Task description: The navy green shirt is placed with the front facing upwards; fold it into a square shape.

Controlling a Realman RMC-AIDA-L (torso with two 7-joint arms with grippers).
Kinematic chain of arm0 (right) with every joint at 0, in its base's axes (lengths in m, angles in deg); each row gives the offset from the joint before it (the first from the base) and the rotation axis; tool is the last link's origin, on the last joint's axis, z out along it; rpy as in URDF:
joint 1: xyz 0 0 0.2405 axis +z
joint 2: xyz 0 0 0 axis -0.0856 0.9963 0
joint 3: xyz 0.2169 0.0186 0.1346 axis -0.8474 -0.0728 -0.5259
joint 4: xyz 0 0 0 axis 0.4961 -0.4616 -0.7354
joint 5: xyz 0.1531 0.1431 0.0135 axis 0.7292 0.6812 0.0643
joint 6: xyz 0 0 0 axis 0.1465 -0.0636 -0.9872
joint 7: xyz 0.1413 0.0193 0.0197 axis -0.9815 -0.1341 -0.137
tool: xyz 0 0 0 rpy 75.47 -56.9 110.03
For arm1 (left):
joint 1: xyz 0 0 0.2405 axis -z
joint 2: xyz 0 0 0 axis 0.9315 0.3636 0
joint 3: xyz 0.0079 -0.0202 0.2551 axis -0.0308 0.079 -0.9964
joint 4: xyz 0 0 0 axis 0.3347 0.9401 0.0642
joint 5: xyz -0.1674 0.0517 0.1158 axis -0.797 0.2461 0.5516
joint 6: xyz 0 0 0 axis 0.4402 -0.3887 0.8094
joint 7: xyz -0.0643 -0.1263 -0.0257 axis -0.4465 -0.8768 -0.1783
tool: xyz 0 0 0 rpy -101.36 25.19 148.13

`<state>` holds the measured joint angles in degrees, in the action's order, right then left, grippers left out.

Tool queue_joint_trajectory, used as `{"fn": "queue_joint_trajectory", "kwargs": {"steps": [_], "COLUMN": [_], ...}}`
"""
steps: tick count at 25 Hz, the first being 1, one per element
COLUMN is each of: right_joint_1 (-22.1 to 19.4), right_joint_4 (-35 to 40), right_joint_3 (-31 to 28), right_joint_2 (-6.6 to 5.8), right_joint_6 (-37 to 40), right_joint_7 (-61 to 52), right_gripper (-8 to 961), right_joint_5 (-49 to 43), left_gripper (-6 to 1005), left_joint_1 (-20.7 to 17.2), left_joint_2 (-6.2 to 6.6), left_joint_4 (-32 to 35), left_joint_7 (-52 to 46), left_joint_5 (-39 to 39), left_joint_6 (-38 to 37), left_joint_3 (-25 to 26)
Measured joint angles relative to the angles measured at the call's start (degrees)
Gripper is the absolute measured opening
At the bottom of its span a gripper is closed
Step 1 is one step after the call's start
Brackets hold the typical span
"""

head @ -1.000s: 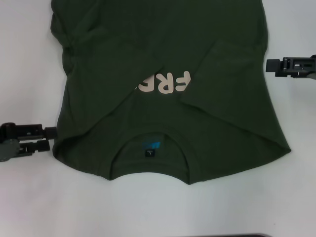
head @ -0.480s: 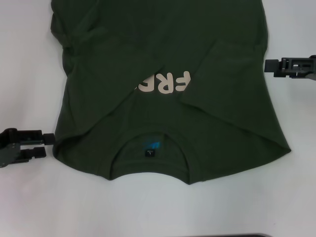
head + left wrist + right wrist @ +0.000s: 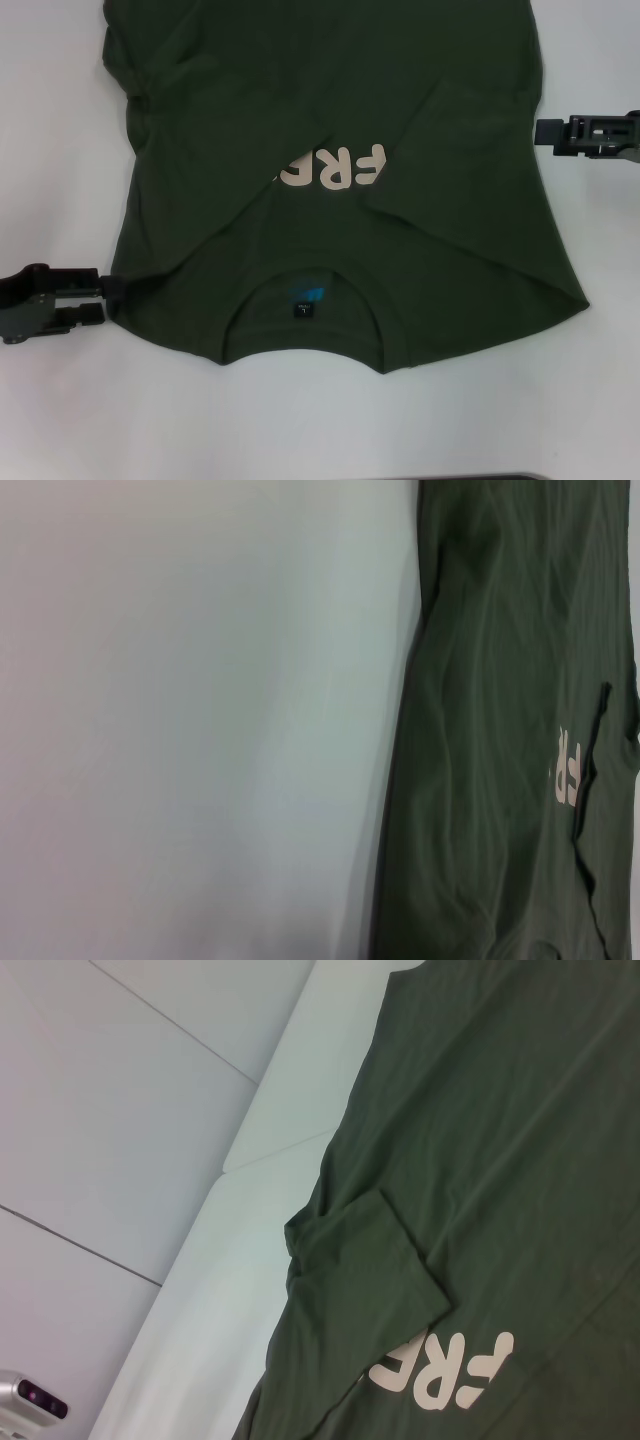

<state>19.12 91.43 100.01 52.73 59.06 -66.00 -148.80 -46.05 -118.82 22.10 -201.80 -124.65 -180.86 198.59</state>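
1. Head view showed the left end effector (image 3: 105, 300) low at the shirt's left edge, near the shoulder corner, pointing sideways toward the cloth.
2. Its two fingers sat one above the other with a gap, so it was released. The upper fingertip touched the shirt's edge. I could not tell if any cloth lay between them.
3. The right end effector (image 3: 542, 133) was held out flat just beside the shirt's right edge, farther from the robot. It pointed at the cloth. I could not tell if its fingers were apart or together.
4. The navy green shirt (image 3: 330, 120) lay flat on the white tabletop (image 3: 60, 420), front up.
5. Its collar faced the robot and its long way ran away from the robot. The blue neck label (image 3: 307, 295) showed inside the collar.
6. Both sleeves were folded in over the chest. They covered part of the cream letters (image 3: 345, 168).
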Motion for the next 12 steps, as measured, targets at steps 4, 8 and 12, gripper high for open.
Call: {"fn": "queue_joint_trajectory", "kwargs": {"steps": [4,8,12], "right_joint_1": [0.1,0.1,0.1], "right_joint_4": [0.0,0.0,0.0], "right_joint_3": [0.0,0.0,0.0], "right_joint_2": [0.07,0.1,0.1], "right_joint_6": [0.0,0.1,0.1], "right_joint_7": [0.0,-0.1,-0.1], "right_gripper": [851,851,851], "right_joint_5": [0.0,0.0,0.0], "left_gripper": [580,579,579], "left_joint_1": [0.1,0.1,0.1], "left_joint_2": [-0.17,-0.21,-0.17], "left_joint_4": [0.0,0.0,0.0], "left_joint_7": [-0.2,-0.7,-1.6], "left_joint_5": [0.0,0.0,0.5], "left_joint_6": [0.3,0.9,1.4], "left_joint_3": [0.0,0.0,0.0]}}
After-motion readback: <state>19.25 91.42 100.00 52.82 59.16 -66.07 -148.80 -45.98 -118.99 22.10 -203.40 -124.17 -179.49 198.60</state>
